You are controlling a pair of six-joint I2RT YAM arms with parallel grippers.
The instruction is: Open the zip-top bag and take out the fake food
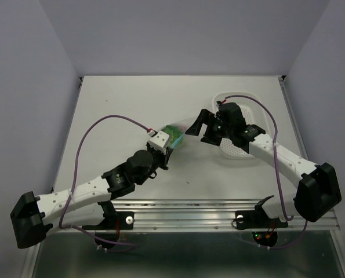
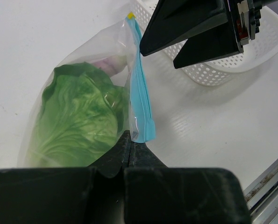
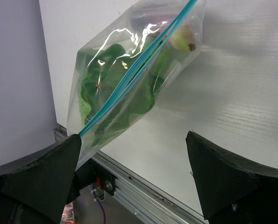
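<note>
The clear zip-top bag (image 1: 179, 131) hangs tilted over the middle of the table. Its blue-teal zip strip (image 2: 141, 88) looks closed. My left gripper (image 2: 130, 136) is shut on the bag's near corner, right at the strip's end. Inside lies the fake food: a green leafy cabbage (image 2: 80, 116) and a small purple-pink piece (image 2: 109, 64) behind it. My right gripper (image 1: 199, 130) stands wide open just right of the bag's far end, with nothing between its fingers (image 2: 188, 25). In the right wrist view the bag (image 3: 129, 79) slants up ahead of the right gripper (image 3: 133, 139).
A white perforated basket (image 1: 259, 107) sits at the right, partly under the right arm, and shows behind the right gripper's fingers as basket (image 2: 251, 58). The table's metal front rail (image 3: 143, 191) runs below the bag. Purple cables loop over both arms.
</note>
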